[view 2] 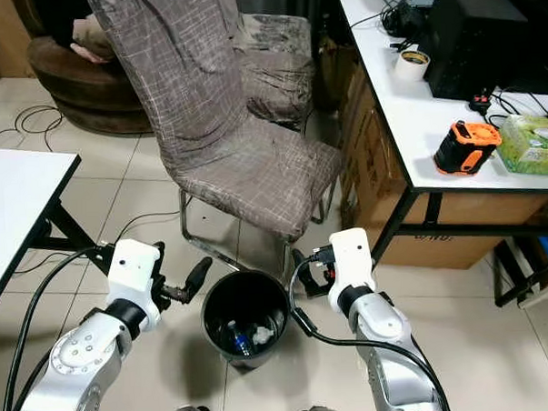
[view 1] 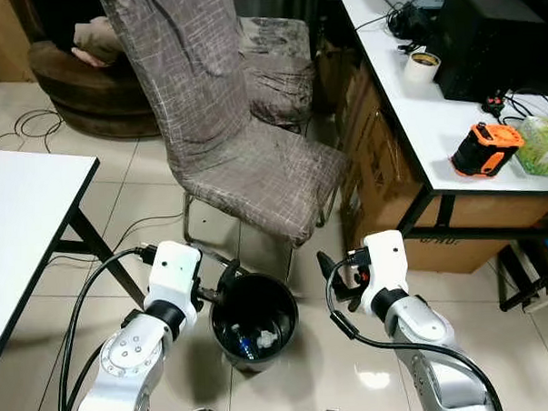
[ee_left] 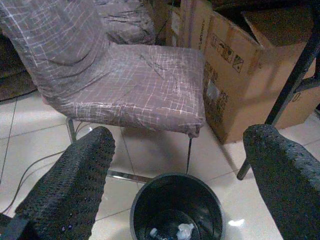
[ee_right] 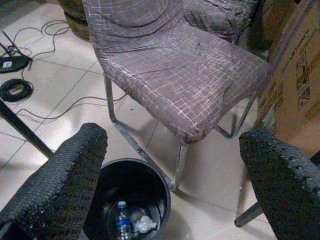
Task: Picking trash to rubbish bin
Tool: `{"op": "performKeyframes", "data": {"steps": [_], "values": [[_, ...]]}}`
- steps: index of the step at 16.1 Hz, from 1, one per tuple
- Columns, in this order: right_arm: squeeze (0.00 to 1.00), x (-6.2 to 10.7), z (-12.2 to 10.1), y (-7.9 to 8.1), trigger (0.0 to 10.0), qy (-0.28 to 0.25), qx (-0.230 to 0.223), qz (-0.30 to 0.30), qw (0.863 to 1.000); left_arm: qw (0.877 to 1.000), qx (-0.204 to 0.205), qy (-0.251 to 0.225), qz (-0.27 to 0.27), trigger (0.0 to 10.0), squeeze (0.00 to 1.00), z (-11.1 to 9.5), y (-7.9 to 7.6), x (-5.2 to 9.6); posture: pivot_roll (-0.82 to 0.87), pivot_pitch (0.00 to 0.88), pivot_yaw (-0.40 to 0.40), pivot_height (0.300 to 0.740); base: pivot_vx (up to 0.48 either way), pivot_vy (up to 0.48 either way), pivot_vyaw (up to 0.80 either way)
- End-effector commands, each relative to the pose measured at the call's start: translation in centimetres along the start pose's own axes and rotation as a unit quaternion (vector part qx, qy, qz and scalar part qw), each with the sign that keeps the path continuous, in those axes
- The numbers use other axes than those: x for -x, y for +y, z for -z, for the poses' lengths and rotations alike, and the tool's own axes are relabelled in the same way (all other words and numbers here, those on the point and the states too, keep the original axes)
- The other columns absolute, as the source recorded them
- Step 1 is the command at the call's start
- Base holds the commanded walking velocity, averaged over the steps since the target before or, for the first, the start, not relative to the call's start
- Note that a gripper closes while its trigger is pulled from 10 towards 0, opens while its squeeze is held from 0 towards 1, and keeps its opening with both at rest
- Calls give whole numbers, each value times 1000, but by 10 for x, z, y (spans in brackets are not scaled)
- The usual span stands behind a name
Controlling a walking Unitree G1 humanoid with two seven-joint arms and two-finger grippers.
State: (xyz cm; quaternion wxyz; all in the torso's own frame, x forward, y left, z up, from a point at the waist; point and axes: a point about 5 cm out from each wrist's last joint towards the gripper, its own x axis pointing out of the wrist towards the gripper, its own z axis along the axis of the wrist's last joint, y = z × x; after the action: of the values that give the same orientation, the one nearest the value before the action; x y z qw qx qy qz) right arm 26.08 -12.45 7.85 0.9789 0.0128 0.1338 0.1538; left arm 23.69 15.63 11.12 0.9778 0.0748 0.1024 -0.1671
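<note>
So the black bin sits on the tiled floor right between both sets of fingers, just below them; a plastic bottle and some crumpled white trash are already inside it; left gripper has its fingers spread wide with nothing in them; right gripper is the same, wide and empty; the fabric-covered chair stands just beyond the fingers, with a cardboard box under the desk to the right.
</note>
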Motion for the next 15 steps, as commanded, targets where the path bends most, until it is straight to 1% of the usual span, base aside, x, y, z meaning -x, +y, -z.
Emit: {"op": "performKeyframes", "data": {"steps": [1,8,9,15], "values": [[0,3,0,-2,10000,4,0,5,1000,1000,4,4,4,10000,0,1,-2,0,-21,77,-61,740,-296,0,0],[0,2,2,-1,10000,8,-2,8,1000,1000,-6,3,6,10000,0,-2,1,-2,-9,71,-49,740,-289,0,0],[0,2,2,-1,10000,7,-3,9,1000,1000,-11,3,9,10000,0,-2,0,-1,-7,70,-49,740,-285,0,0],[0,2,4,-1,10000,8,-3,10,1000,1000,-13,0,12,10000,0,-3,0,-4,-7,62,-47,740,-287,0,0]]}}
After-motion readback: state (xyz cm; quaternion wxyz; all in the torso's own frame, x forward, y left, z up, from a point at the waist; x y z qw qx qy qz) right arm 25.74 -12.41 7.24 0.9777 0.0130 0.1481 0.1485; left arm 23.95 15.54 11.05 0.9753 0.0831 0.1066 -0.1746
